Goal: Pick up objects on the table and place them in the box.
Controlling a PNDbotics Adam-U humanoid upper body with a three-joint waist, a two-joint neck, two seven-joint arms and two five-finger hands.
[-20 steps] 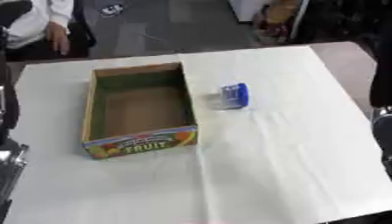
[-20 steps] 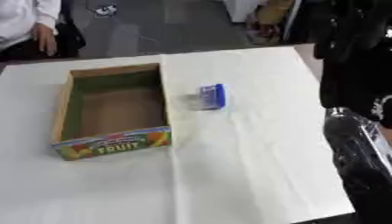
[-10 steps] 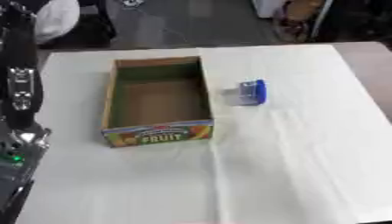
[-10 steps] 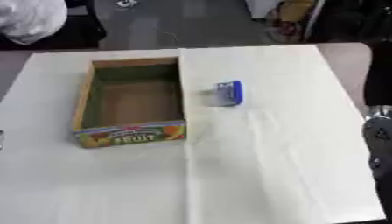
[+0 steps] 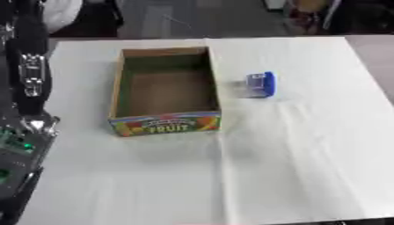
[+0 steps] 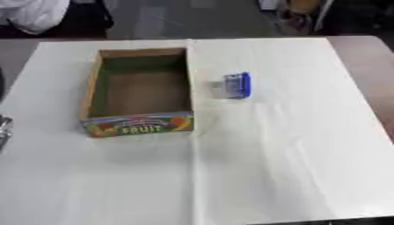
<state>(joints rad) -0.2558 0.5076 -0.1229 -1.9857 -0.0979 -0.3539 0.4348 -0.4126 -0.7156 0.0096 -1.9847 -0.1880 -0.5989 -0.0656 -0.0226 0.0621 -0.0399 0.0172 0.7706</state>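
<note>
An open cardboard box (image 5: 165, 124) with "FRUIT" printed on its front wall stands left of the table's middle, and nothing shows inside it. A small blue and clear object (image 5: 260, 85) lies on the white cloth just right of the box, apart from it. My left arm (image 5: 29, 79), black with silver joints, runs down the left edge of the left eye view, beside the box and not touching it. Its lower end (image 5: 17, 149) is dark and blurred, so I cannot make out the hand. My right hand shows in no view.
A white cloth (image 5: 292, 154) covers the table, with a crease running from the box's front right corner toward the near edge. People and dark chairs stand beyond the far edge.
The whole picture has shifted, so the camera has moved. My right arm, seen earlier at the right edge, is out of view. The box and the blue object keep their places relative to each other.
</note>
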